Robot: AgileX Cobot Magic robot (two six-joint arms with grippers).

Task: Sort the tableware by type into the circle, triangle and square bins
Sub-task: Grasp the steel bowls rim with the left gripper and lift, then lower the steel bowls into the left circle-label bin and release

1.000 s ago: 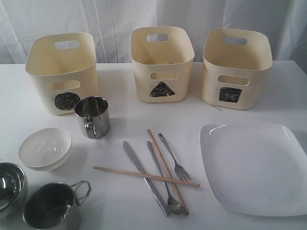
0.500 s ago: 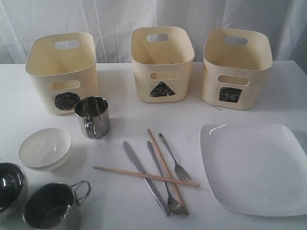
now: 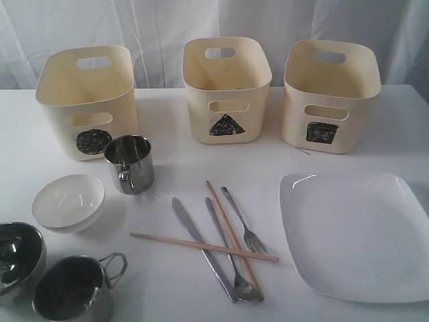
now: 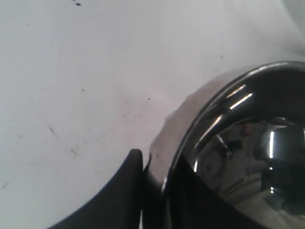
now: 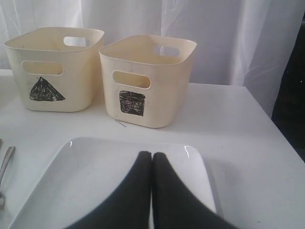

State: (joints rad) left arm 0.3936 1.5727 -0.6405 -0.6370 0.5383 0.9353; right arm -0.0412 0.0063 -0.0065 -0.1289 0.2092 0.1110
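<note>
The round steel bowl point(image 3: 17, 258) at the lower left edge of the frame has slid right and slightly up over the last second. The small white bowl point(image 3: 68, 201) above it has moved the same way, toward the upright steel mug point(image 3: 131, 164). The steel bowl probably nudged it, though the views do not show whether the two are touching.

The left wrist view explains the move. The left fingers point(image 4: 125, 191) pinch the steel bowl's rim, one dark finger against the outer wall and the other apparently inside. So sorting has begun with this bowl, and nothing has reached a bin yet.

The right fingers point(image 5: 138, 191) are pressed together, holding nothing, over the large white square plate point(image 3: 355, 235) at lower right.

Being round, the steel bowl has no long axis. Its mouth faces up, and any tilt is hard to judge.

The steel knife point(image 3: 194, 235), spoon point(image 3: 224, 251) and fork point(image 3: 244, 225) have long axes running from upper left to lower right. One wooden chopstick point(image 3: 228, 225) lies along them and the other point(image 3: 174, 241) crosses them almost horizontally.

The cream circle bin point(image 3: 60, 127) stands at upper left of the white bench point(image 3: 167, 295). It is the nearest bin to the bowls.
</note>
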